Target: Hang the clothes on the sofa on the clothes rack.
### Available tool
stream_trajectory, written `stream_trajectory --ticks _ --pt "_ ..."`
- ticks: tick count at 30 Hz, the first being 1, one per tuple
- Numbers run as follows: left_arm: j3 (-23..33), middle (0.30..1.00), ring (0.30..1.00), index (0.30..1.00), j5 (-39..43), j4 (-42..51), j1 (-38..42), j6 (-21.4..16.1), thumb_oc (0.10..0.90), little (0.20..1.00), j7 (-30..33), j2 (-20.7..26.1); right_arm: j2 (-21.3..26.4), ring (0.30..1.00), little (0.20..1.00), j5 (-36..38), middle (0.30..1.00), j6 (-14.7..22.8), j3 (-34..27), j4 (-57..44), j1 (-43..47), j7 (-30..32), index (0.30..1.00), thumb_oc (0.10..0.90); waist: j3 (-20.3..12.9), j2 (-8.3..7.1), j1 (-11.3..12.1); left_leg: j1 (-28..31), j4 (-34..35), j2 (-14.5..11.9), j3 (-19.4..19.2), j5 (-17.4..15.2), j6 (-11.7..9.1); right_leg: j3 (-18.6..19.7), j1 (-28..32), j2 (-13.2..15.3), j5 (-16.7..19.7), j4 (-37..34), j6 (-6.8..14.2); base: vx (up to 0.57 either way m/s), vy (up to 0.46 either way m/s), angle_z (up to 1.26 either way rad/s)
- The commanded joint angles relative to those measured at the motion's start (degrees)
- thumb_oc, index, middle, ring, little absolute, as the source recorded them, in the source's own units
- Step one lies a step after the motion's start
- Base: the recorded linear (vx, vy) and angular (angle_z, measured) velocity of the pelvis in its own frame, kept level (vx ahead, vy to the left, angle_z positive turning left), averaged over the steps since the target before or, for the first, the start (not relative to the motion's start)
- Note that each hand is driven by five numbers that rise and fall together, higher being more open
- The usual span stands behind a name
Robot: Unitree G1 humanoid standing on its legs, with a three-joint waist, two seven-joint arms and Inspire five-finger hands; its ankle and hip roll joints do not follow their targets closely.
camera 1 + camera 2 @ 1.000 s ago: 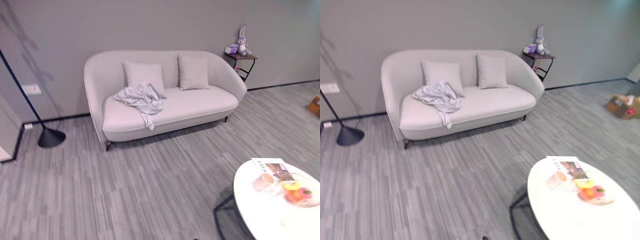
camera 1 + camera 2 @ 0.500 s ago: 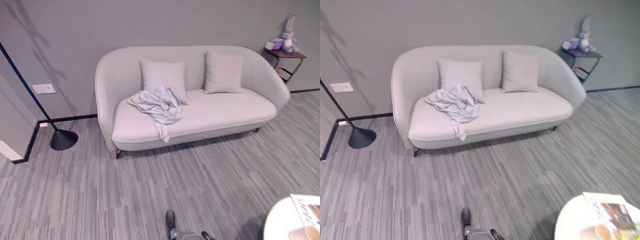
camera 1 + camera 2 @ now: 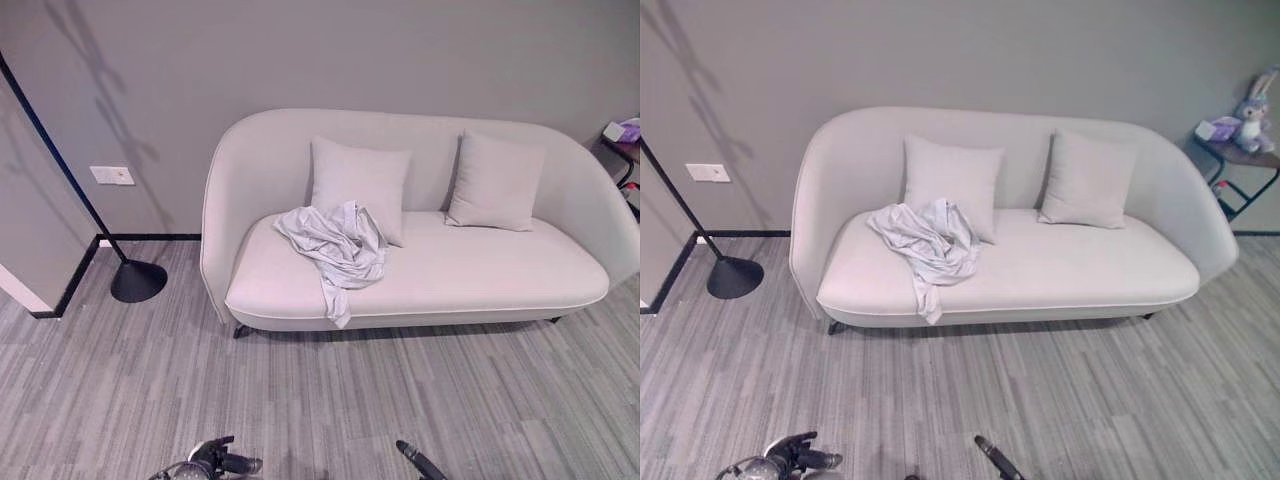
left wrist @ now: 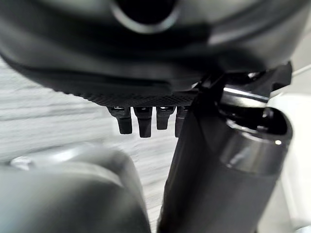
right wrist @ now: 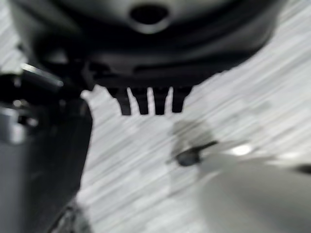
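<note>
Grey wall and striped grey floor (image 3: 300,400) frame the scene. Far left, a dark slanted pole (image 3: 60,150) runs down to a round black base (image 3: 138,281) on the floor, just beside the sofa's left end; this may be the rack, though its top is out of sight. Low at the near edge sits the left hand (image 3: 215,460), fingers loosely spread and grasping nothing; its wrist view shows fingers (image 4: 138,121) hanging straight over bare floor. Next comes the sofa (image 3: 500,280), pale, curved, backed against the wall. Clothes (image 3: 340,245) lie in a crumpled grey heap on the left half of the seat, touching the front of the left pillow (image 3: 360,185), with one strip trailing down over the seat's front edge. The heap's long axis runs roughly from back-left of the seat toward that hanging strip at the front. A second pillow (image 3: 495,182) leans further right, well apart from the clothes. The right hand (image 3: 995,458) shows as dark fingers at the near edge; its wrist view has fingers (image 5: 143,102) straight, released, over floor. Judgement: the clothes lie well ahead of both hands, across open floor, roughly between them and slightly nearer the left; nothing is grasped yet, so an approach to the sofa comes first. At right, a small side table (image 3: 1240,160) holds a plush rabbit (image 3: 1255,100).
</note>
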State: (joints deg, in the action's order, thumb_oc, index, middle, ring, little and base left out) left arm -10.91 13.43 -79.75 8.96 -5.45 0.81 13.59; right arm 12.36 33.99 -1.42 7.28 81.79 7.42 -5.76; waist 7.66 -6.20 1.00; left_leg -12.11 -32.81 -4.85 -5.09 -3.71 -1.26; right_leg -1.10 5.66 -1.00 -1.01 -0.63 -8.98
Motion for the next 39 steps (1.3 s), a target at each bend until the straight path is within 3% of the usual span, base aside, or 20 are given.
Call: stream_trajectory --ticks 1,2,3,6,9,13,15,16,17,18,19,20,21,22,24,26,27,29,35,39 --pt "-2.2 0.900 0.900 0.900 -0.2 -2.1 -4.4 -0.2 0.800 0.900 1.6 -4.1 1.8 0.900 0.900 -8.5 0.900 4.7 3.3 -11.2 -0.6 1.9 0.900 0.800 -1.8 3.39 2.1 3.2 20.0 2.6 0.2 5.2 -0.2 0.6 0.5 0.0 -4.1 3.2 9.5 0.29 0.032 -0.22" --pt "-1.8 0.900 0.900 0.900 0.4 -1.2 -4.7 -0.3 0.800 0.900 1.6 -4.3 2.5 0.900 0.900 -11.2 0.900 5.3 4.5 -16.0 -0.9 2.6 0.900 0.800 -2.0 3.93 2.5 2.5 23.6 3.4 1.0 6.8 -0.4 0.8 0.9 -0.6 -4.6 3.0 9.4 0.20 0.026 -0.05" --pt "-1.8 0.900 0.900 0.900 0.4 -1.2 -4.8 -0.3 0.800 0.900 1.7 -4.3 2.5 0.900 0.900 -11.3 0.900 5.2 4.5 -16.2 -1.1 2.6 0.900 0.800 -1.8 3.85 2.4 2.9 24.0 3.5 1.1 6.9 -0.3 0.7 1.2 -0.5 -4.7 3.0 9.4 0.14 0.007 0.01" --pt "0.9 0.900 0.900 0.900 2.6 -0.9 -6.0 -0.4 0.800 0.900 2.2 -4.1 5.0 0.900 0.900 -17.1 0.900 5.7 5.5 -29.6 -2.3 4.5 0.900 0.800 -1.6 4.57 3.3 1.0 27.4 4.8 1.8 10.5 -1.1 1.6 3.9 -1.4 -6.3 3.0 9.2 0.25 0.025 -0.18" --pt "3.1 0.900 0.900 0.900 2.5 -2.4 -7.9 0.0 0.800 0.900 2.2 -4.6 5.7 0.900 0.900 -20.3 0.900 6.0 4.0 -35.1 -4.4 6.2 0.900 0.800 -4.0 4.15 3.5 4.4 29.9 5.3 1.1 9.5 0.2 2.0 6.4 0.2 -7.4 2.8 10.0 0.37 0.099 -0.49" --pt "1.5 0.900 0.900 0.900 -1.3 -1.7 -8.3 0.3 0.800 0.900 2.6 -4.7 5.2 0.900 0.900 -25.2 0.900 5.6 3.5 -35.5 -5.2 8.7 0.900 0.800 -5.4 3.48 3.6 6.3 29.2 6.3 0.5 6.9 1.5 1.7 7.4 3.0 -6.3 3.9 11.9 0.33 0.152 -0.06" --pt "-0.6 0.900 0.900 0.900 -3.5 0.9 -8.1 0.3 0.800 0.900 3.1 -4.5 7.0 0.900 0.900 -33.5 0.900 4.8 3.1 -36.9 -4.1 13.1 0.900 0.800 -5.5 3.70 3.8 8.8 30.0 7.5 0.2 4.5 3.4 1.2 4.3 5.4 -3.0 12.6 14.8 0.31 0.272 -0.06" --pt "-1.5 0.900 0.900 0.900 -4.8 1.8 -7.6 0.5 0.800 0.900 3.2 -4.0 9.2 0.900 0.900 -36.8 0.900 4.1 1.9 -38.1 -1.7 15.2 0.900 0.800 -4.2 3.77 3.8 10.3 30.0 8.5 0.2 3.1 5.2 1.1 0.0 6.7 2.6 22.7 16.8 0.19 0.294 -0.04" --pt "-2.4 0.900 0.900 0.900 -6.0 2.1 -6.7 0.6 0.800 0.900 3.3 -3.5 11.4 0.900 0.900 -38.9 0.900 3.7 0.9 -38.4 0.8 17.4 0.900 0.800 -2.6 4.56 3.2 12.2 30.0 8.7 0.5 2.1 6.5 0.4 -3.7 7.4 6.5 31.4 17.1 0.18 0.248 0.13" --pt "-3.2 0.900 0.900 0.900 -6.4 1.7 -6.0 1.1 0.800 0.900 3.2 -3.0 13.2 0.900 0.900 -39.7 0.900 2.8 -0.1 -37.7 3.6 19.3 0.900 0.800 -1.7 5.89 2.9 13.6 29.6 7.6 1.1 1.4 7.1 -1.5 -7.1 8.1 6.4 37.8 16.1 0.17 0.161 0.53" --pt "-3.3 0.900 0.900 0.900 -6.6 1.6 -6.0 1.2 0.800 0.900 3.2 -2.8 13.9 0.900 0.900 -39.9 0.900 2.5 -0.3 -37.4 4.6 19.9 0.900 0.800 -1.6 6.35 2.7 14.4 29.9 7.2 1.6 1.3 7.1 -2.5 -8.7 8.6 5.3 39.3 15.4 0.28 0.048 0.65" --pt "-3.9 0.900 0.900 0.900 -7.3 1.9 -5.9 1.0 0.800 0.900 3.0 -2.5 16.1 0.900 0.900 -40.4 0.900 1.9 -1.4 -37.7 5.8 20.6 0.900 0.800 -1.7 6.87 2.0 16.0 31.0 6.6 3.2 1.2 6.3 -3.7 -11.5 9.0 1.4 36.1 14.2 0.35 -0.131 0.76" --pt "-4.7 0.900 0.900 0.900 -8.3 2.0 -5.6 0.7 0.800 0.900 3.1 -2.5 18.6 0.900 0.900 -41.2 0.900 1.5 -2.7 -39.0 6.7 21.6 0.900 0.800 -1.3 6.41 0.8 17.4 32.0 6.6 5.8 0.9 5.3 -2.1 -11.2 7.3 -1.5 27.0 14.1 0.43 -0.278 0.63" --pt "-5.4 0.900 0.900 0.900 -9.2 1.2 -5.4 0.5 0.800 0.900 3.1 -2.8 20.6 0.900 0.900 -41.1 0.900 1.4 -4.4 -39.4 6.6 23.0 0.900 0.800 -1.5 5.42 -0.3 18.0 33.2 7.2 8.9 0.6 4.4 3.9 -11.8 4.7 -0.9 13.8 14.9 0.36 -0.291 1.16" --pt "-5.0 0.900 0.900 0.900 -9.8 -0.3 -4.8 0.6 0.800 0.900 4.1 -2.7 22.0 0.900 0.900 -41.6 0.900 0.9 -6.5 -40.6 5.5 24.5 0.900 0.800 -1.7 4.49 -0.6 19.6 34.6 7.2 11.6 -0.1 3.8 8.9 -10.6 3.2 1.2 7.1 15.2 0.28 -0.252 1.64" --pt "-3.3 0.900 0.900 0.900 -9.0 -1.4 -6.0 0.5 0.800 0.900 4.8 -3.3 21.1 0.900 0.900 -40.6 0.900 1.4 -6.5 -39.8 4.3 23.3 0.900 0.800 -3.7 3.52 -0.1 19.6 35.5 5.8 12.7 0.2 2.7 7.0 -8.1 3.1 2.3 3.8 14.5 0.32 -0.451 1.73" --pt "-5.0 0.900 0.900 0.900 -9.7 -1.7 -6.9 0.5 0.800 0.900 4.6 -4.2 20.4 0.900 0.900 -39.3 0.900 1.4 -4.6 -33.8 5.2 23.0 0.900 0.800 -4.1 3.53 0.2 19.1 36.2 3.1 14.9 0.8 0.5 3.7 -5.6 1.8 1.5 1.2 12.8 0.29 -0.469 1.47" --pt "-5.0 0.900 0.900 0.900 -9.2 -1.4 -6.8 0.5 0.800 0.900 4.9 -4.0 19.8 0.900 0.900 -38.5 0.900 1.3 -3.8 -31.7 6.0 22.9 0.900 0.800 -4.0 3.67 0.2 18.9 36.5 2.2 15.3 1.3 -0.4 2.4 -5.2 1.6 1.1 0.8 12.4 0.13 -0.239 0.71" --pt "-3.9 0.900 0.900 0.900 -7.3 -1.5 -7.1 1.1 0.800 0.900 5.1 -4.2 16.5 0.900 0.900 -35.5 0.900 0.7 -4.4 -32.5 3.7 23.1 0.900 0.800 -3.5 3.79 -0.4 17.6 35.8 0.7 14.6 1.8 -1.8 -0.5 -4.2 1.6 0.0 0.0 11.9 0.05 -0.053 0.38" --pt "-2.7 0.900 0.900 0.900 -7.7 -1.4 -8.3 1.7 0.800 0.900 5.5 -5.1 14.8 0.900 0.900 -38.9 0.900 -0.3 -6.5 -40.4 -2.9 24.6 0.900 0.800 -3.6 4.79 -1.4 18.1 37.0 -0.2 13.2 2.2 -2.3 -1.4 -3.6 1.4 -0.5 -0.7 11.9 0.05 0.017 0.01"
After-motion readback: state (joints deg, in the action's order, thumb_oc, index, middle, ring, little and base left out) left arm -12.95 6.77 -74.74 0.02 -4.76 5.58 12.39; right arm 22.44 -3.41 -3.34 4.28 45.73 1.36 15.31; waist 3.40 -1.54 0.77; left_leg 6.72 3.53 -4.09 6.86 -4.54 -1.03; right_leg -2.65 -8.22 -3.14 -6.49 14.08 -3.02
